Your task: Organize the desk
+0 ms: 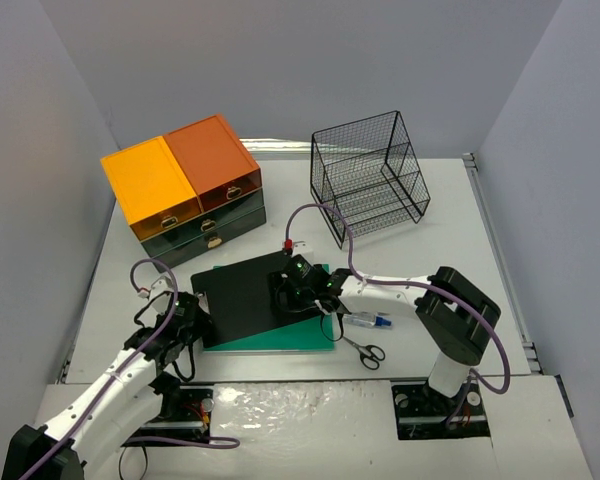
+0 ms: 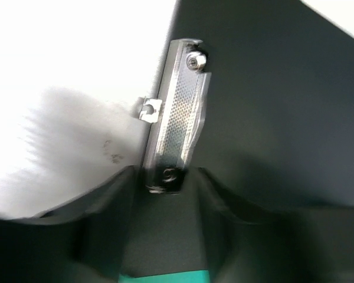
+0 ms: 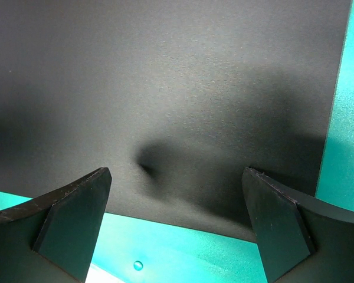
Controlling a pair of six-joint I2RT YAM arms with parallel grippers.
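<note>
The white desk (image 1: 460,260) carries a black clipboard (image 1: 245,290) lying on a flat green board (image 1: 280,342). My left gripper (image 1: 188,318) is at the clipboard's left edge. In the left wrist view the metal clip (image 2: 177,112) runs along that edge, and its near end sits between the two dark fingers (image 2: 106,224), which stand close against both its sides. My right gripper (image 1: 295,285) hovers over the clipboard's right part. It is open and its fingertips (image 3: 76,218) frame black clipboard (image 3: 165,88) and green board (image 3: 194,247) with nothing between them.
An orange-and-yellow-topped dark drawer unit (image 1: 190,190) stands at the back left and a black wire basket (image 1: 370,180) at the back centre. Scissors (image 1: 365,350) and a small blue-and-white item (image 1: 368,321) lie just right of the green board, under the right arm.
</note>
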